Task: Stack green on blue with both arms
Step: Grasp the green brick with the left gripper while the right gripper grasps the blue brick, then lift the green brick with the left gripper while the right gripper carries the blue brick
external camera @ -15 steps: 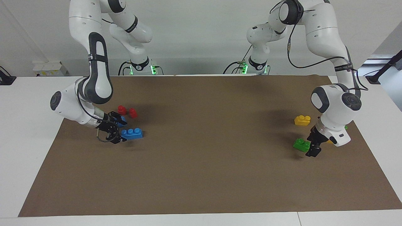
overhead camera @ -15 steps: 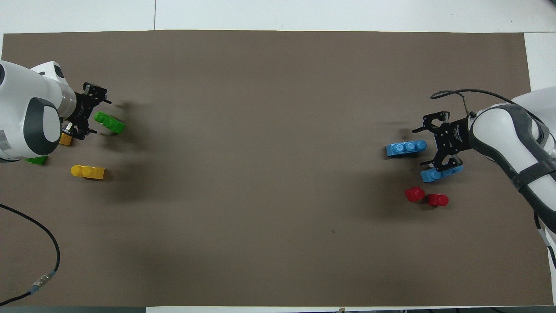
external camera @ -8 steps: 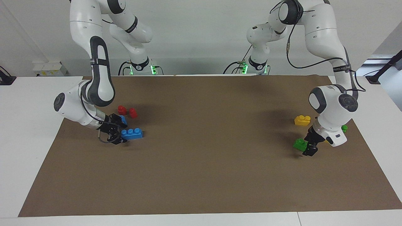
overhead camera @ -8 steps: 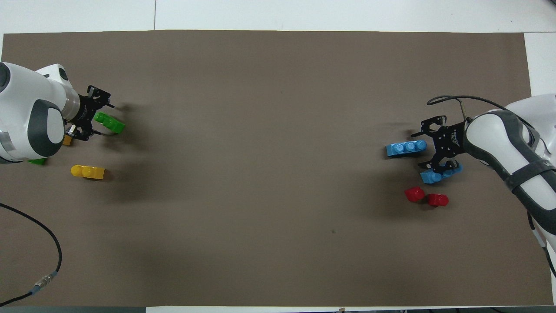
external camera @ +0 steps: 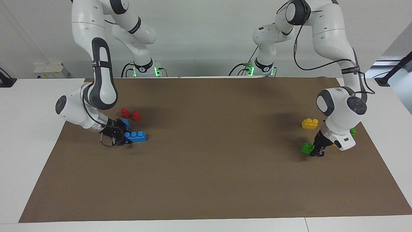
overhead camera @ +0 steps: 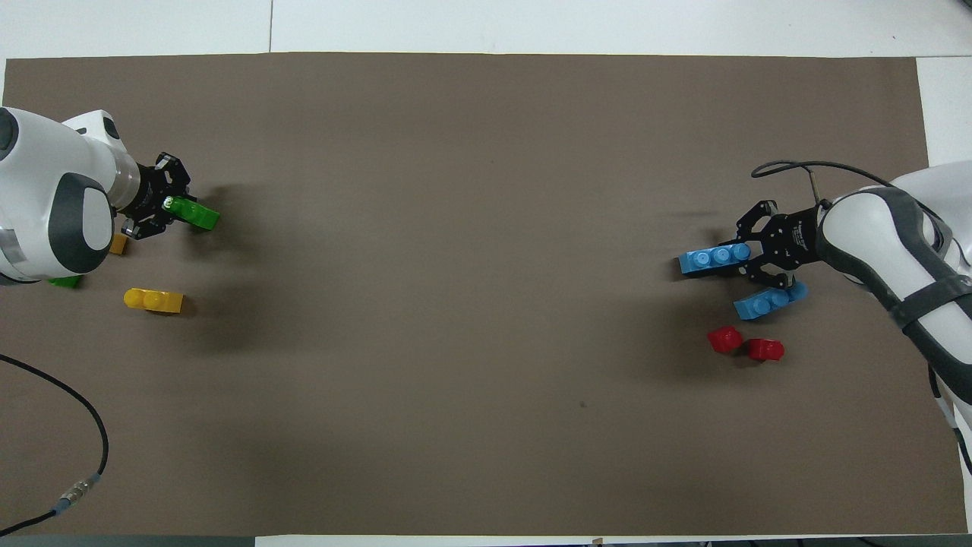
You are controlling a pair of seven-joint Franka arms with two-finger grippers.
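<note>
- In the overhead view your two red single-stud bricks (overhead camera: 745, 344) are sitting side by side nearest the robots at the right arm's end of the surface (overhead camera: 486, 304), at about four o'clock from the mat's middle.
- Your yellow brick (overhead camera: 153, 300) is lying at the left arm's end, at about nine o'clock, nearer the robots than the green brick.
- A second green brick (external camera: 353, 131) is peeking out past the left arm's wrist in the facing view, mostly covered by the arm; a second yellow brick (overhead camera: 118, 244) is showing only as a corner just beside the left end effector.
- A second blue brick (overhead camera: 768, 301) is lying free just beside the right end effector, between the red bricks and the gripped blue one.
- Your left end effector (overhead camera: 168, 207) is sitting low at the left arm's end, at nine o'clock, with its fingers pinched onto one end of the green brick (overhead camera: 196, 213), which is lying on the mat.
- Your right end effector (overhead camera: 748, 254) is sitting low at three o'clock, with its fingers clamped onto the end of the three-stud blue brick (overhead camera: 710, 259), which is pointing toward the mat's middle.
- The green and blue bricks are lying well apart, at the surface's two ends.
</note>
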